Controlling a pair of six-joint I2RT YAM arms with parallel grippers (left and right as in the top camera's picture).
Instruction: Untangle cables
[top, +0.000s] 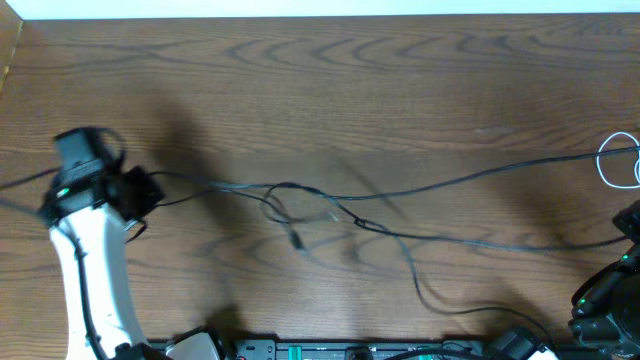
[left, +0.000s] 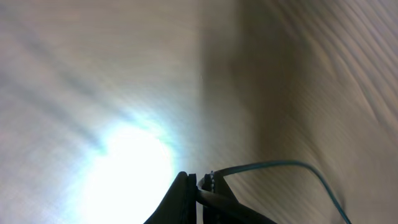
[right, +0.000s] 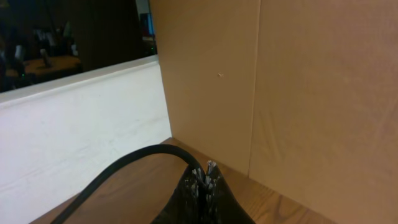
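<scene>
1. My left pincer (left: 200, 182) is closed tight. Its tips nip a thin dark cable (left: 273, 164), which curves away to the right in the wrist view.
2. My right pincer (right: 205, 169) is closed as well. A black cable (right: 130, 162) arcs in from the left and ends right at the tips, so I judge it to be pinched there. This pincer is raised and faces a wall (right: 298, 93) at the corner. Overhead, that arm barely shows at the lower right edge.
3. The cables (top: 470, 180) lie strung out across the desk (top: 400, 80) between my two arms, with their long axis running side to side.
4. The knot (top: 365, 225) sits roughly mid-span, with a loose loop (top: 285, 195) just to its left and a short free end (top: 297, 240) hanging below that loop.
5. The white cable (top: 618, 160) curls at the far right edge, close to my right arm and well apart from the knot.
6. What the coming move turns on: the knot lies straight along the line between my pincers, to the right of the left one and to the left of the right one. The loop is somewhat nearer my left arm. I judge that pulling outward along that line could cinch the knot, so slack should be fed inward first.
</scene>
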